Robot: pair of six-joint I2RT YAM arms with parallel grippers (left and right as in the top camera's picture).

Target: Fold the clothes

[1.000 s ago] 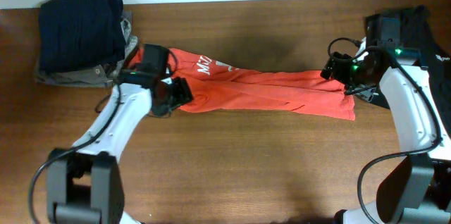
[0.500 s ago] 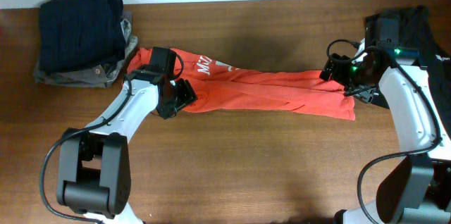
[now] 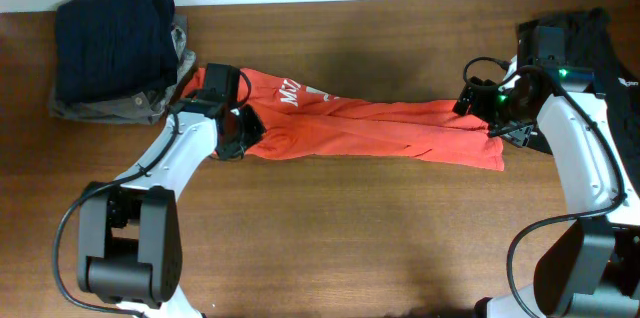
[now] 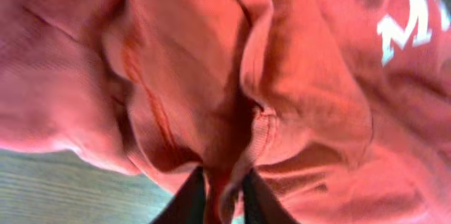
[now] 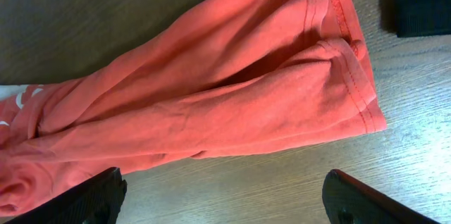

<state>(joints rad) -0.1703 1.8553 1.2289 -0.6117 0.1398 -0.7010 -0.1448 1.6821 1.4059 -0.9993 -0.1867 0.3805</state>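
1. The left claw [image 4: 220, 194] has just snapped together. It stood wide a moment ago, and now it's clamped on a ridge of the orange-red T-shirt [image 4: 232, 76] near the lettered chest end.
2. The right claw [image 5: 224, 182] hasn't budged: jaws wide apart, hovering over the hem end, holding nothing.
3. The T-shirt lies bunched in a long strip across the surface [image 3: 350, 238] between both arms, same spot as before.
4. So imo only 1 side is grabbed; the hem end still needs its pinch before any spreading out.
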